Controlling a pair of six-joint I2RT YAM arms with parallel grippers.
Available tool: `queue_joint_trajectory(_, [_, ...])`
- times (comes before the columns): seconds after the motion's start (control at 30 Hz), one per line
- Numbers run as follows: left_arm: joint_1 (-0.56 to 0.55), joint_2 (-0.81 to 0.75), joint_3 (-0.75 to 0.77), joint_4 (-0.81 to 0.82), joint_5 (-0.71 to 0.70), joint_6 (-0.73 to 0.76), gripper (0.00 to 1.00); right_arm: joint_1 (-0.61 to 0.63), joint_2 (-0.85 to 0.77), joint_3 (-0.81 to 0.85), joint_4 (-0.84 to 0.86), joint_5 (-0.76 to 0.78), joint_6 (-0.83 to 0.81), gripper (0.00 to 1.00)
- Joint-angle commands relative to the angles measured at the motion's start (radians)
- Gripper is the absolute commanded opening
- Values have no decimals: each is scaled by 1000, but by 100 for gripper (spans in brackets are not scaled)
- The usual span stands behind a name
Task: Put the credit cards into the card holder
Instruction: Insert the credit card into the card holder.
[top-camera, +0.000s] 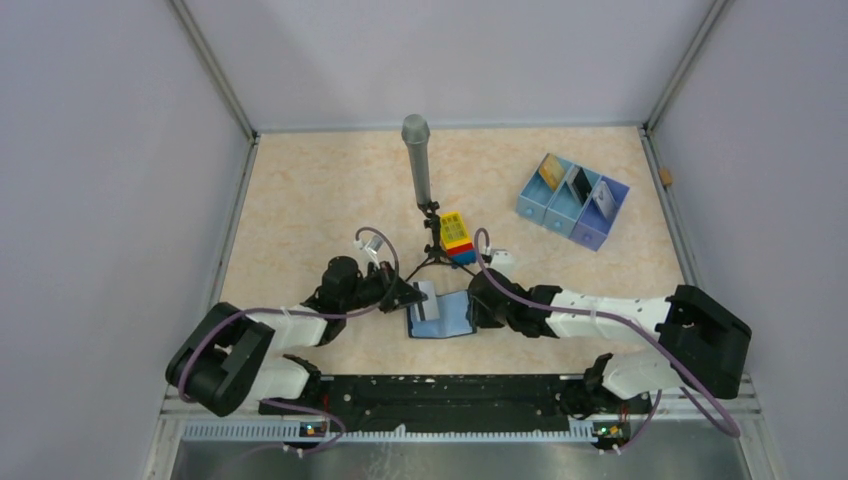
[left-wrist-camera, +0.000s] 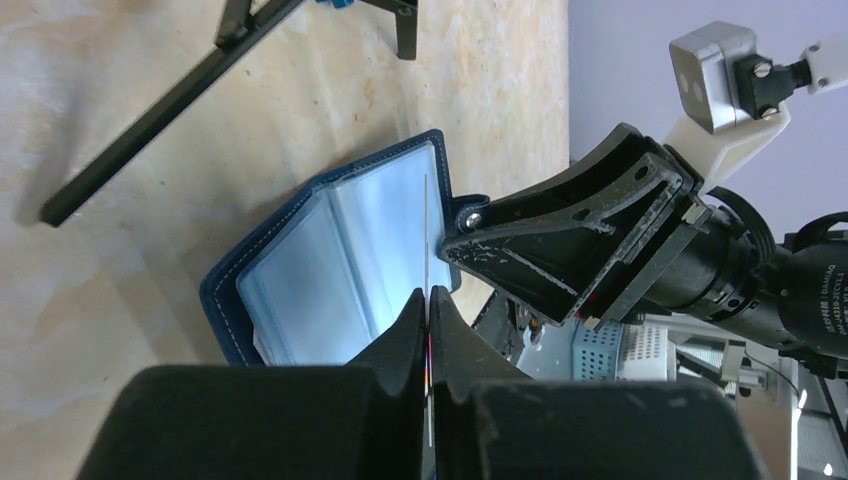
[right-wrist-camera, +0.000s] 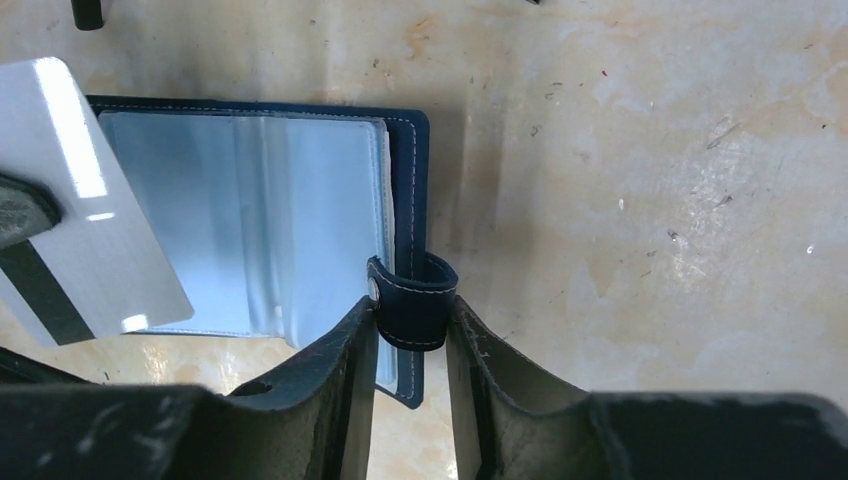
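The card holder (right-wrist-camera: 250, 230) lies open and flat on the worktop, close to the middle of the near edge, and the right gripper (right-wrist-camera: 412, 322) has its fingers closing around the snap tab (right-wrist-camera: 412, 300)! The left gripper (left-wrist-camera: 429, 300) is clamped on a pale credit card (right-wrist-camera: 80, 250) with a dark stripe, tilted over the holder's left half. Three more cards (top-camera: 577, 182) stand in the blue tray (top-camera: 590, 235) towards the far right corner.

Left gripper (top-camera: 412, 296) has a pale card (top-camera: 426, 300) with a dark stripe over the left side of the open navy card holder (top-camera: 452, 320), and the right gripper (top-camera: 474, 305) sits at its right edge. Just behind, a toy brick block (top-camera: 457, 238) sits beside a tripod (top-camera: 432, 262). Far right, a pale blue tray (top-camera: 590, 238) carries a card in each compartment.
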Motion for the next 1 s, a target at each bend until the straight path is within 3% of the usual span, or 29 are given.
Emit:
queue_joint_trajectory(0.0, [-50, 64, -7, 190, -33, -59, 0, 12, 13, 43, -12, 28, 27, 28])
queue_joint_trajectory(0.67, [-133, 261, -12, 228, -117, -91, 0, 11, 37, 40, -42, 50, 62, 0])
queue_joint_trajectory(0.97, [-158, 300, -11, 242, -128, -113, 0, 12, 42, 45, -59, 61, 74, 0])
